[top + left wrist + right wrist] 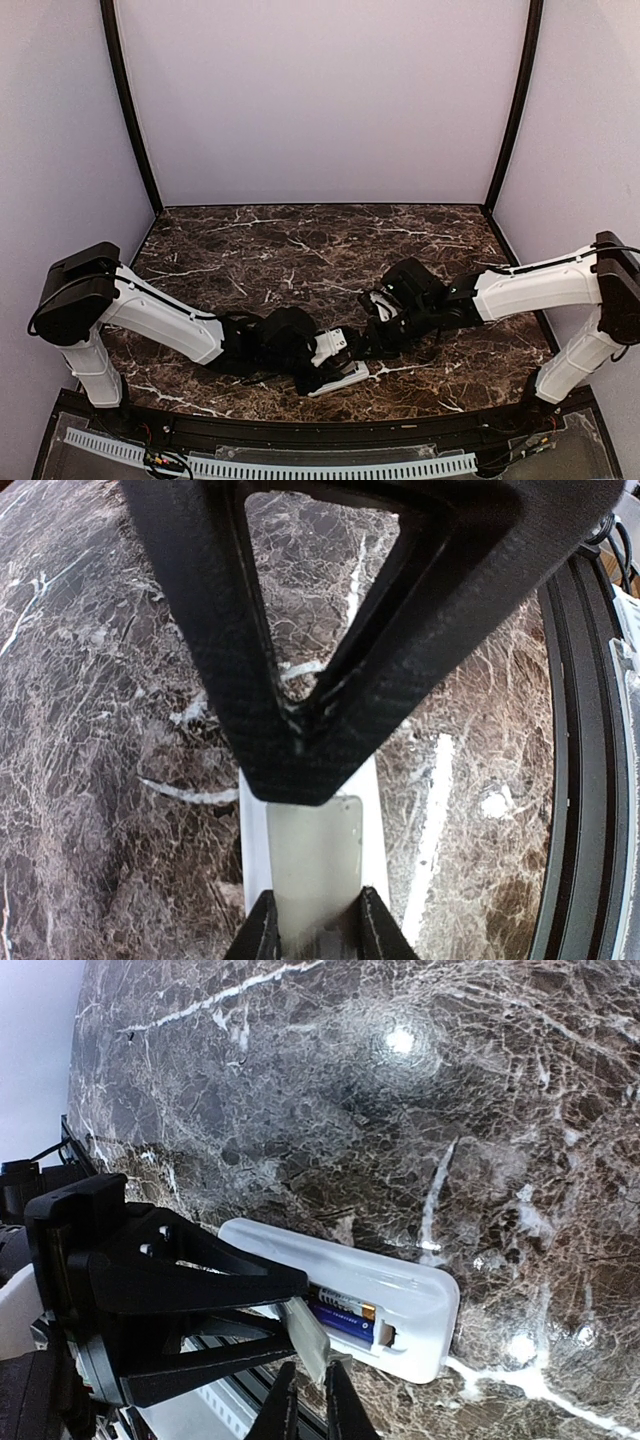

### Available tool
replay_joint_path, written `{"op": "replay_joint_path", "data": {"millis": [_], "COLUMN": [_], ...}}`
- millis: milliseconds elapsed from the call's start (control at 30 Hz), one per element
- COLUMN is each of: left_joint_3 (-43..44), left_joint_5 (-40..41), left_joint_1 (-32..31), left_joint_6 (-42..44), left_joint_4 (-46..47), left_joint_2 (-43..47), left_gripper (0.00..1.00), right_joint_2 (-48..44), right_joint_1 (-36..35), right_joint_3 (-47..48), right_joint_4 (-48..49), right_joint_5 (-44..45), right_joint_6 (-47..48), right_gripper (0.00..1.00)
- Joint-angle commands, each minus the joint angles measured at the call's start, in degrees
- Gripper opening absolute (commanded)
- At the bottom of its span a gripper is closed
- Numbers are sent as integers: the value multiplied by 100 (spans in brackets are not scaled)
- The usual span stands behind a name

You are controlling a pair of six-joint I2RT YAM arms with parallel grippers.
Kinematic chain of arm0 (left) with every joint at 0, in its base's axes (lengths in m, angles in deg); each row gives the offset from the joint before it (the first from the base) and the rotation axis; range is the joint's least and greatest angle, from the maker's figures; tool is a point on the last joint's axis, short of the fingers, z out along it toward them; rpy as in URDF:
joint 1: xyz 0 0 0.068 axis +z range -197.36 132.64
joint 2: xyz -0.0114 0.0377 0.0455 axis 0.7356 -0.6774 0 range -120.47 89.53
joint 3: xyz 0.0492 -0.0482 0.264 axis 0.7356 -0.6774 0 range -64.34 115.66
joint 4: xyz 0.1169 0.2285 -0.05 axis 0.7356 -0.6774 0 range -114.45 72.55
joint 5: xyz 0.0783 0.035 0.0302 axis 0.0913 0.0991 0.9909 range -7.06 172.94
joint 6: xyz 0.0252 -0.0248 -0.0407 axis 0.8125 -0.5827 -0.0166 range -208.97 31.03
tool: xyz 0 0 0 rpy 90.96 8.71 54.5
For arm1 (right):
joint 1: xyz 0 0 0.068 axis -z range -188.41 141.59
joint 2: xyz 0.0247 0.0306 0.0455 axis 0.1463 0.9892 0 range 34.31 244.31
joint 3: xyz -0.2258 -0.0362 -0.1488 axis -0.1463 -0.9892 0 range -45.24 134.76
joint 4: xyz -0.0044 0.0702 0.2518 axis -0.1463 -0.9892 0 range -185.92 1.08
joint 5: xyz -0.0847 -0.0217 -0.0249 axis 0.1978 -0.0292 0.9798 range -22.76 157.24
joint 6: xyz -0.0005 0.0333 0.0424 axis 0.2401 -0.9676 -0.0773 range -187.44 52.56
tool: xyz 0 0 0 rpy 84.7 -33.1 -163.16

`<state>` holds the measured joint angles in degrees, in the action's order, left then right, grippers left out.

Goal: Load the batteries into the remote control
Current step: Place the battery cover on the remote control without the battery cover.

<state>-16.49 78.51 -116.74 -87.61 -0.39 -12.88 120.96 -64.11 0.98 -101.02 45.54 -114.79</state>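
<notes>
The white remote control (400,1280) lies back-up on the marble near the front edge, also in the top view (352,376). Two batteries (345,1318) lie side by side in its open bay. My right gripper (312,1405) is closing at the end of the small grey cover piece (308,1345), held tilted at the bay's near edge. My left gripper (318,935) is shut on the cover's sides, with the cover (310,860) showing between its fingers. The left gripper's black fingers (200,1280) reach over the remote's other end. Both grippers meet over the remote (345,360).
The dark marble table (300,250) stretches back to the purple walls. A black rail (585,780) and a white slotted strip (300,466) run along the table's front edge, right beside the remote.
</notes>
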Motion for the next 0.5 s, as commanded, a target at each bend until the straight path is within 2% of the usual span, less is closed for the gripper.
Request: {"op": "replay_joint_path", "data": {"millis": [0,467], "left_joint_3": [-189,-163], "left_joint_5": [-5,48], "left_joint_1": [-58,-58], "left_joint_6": [57,57], "left_joint_4": [-1010,-1054], "left_joint_2": [-148,-196], "left_gripper": [13,12], "right_joint_2": [158,308], "right_joint_1": [-68,-112], "right_joint_3": [133,50], "right_joint_4": [-29,124], "right_joint_5": [24,-1], "right_joint_6": [69,3], "right_gripper": [9,4]}}
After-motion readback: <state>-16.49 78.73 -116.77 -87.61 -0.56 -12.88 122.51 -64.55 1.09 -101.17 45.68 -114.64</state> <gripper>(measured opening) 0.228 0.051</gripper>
